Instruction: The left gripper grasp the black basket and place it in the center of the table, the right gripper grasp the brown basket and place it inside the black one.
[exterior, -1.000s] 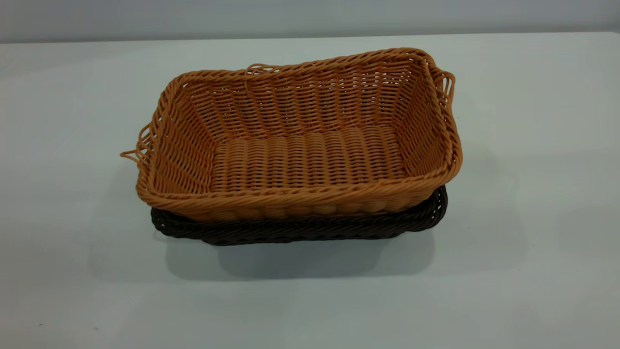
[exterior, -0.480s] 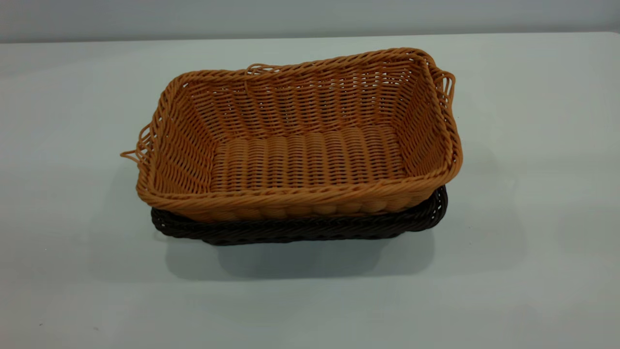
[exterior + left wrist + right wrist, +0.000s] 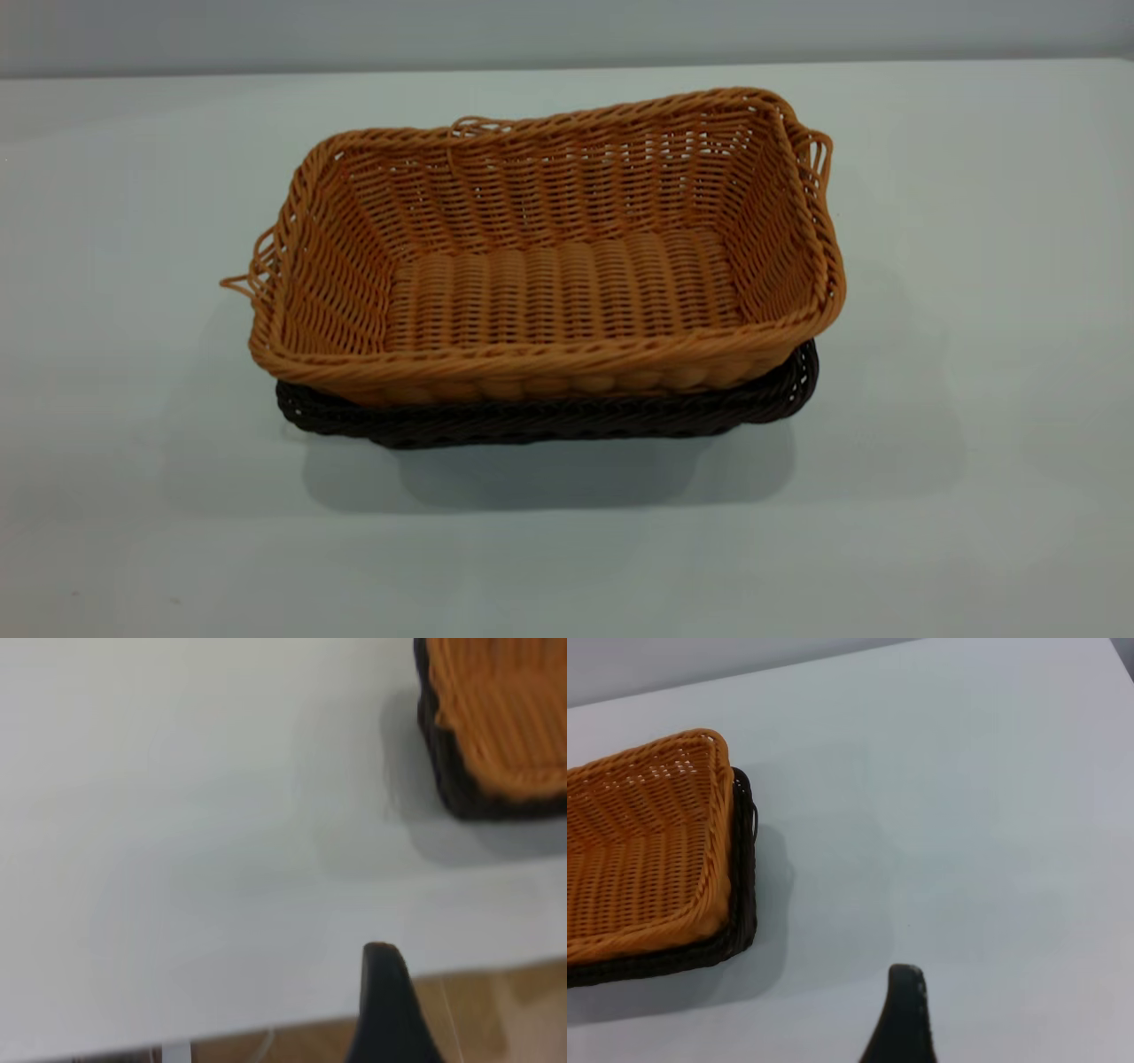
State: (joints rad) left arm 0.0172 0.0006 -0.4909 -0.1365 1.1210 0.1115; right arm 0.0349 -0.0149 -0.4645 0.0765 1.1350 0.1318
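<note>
You are looking at the brown basket [image 3: 549, 257] sitting nested inside the black basket [image 3: 549, 421] mid-bench [image 3: 974, 496], so nothing is looking left to do. Each tool, left [image 3: 390, 1010] and right [image 3: 902, 1019], is hanging well apart from the black basket; whether their fingers are apart or together, I cannot tell.

Only one slim, matte black, round-tipped finger shows of the left end effector [image 3: 383, 992] and the right end effector [image 3: 904, 1014].
</note>
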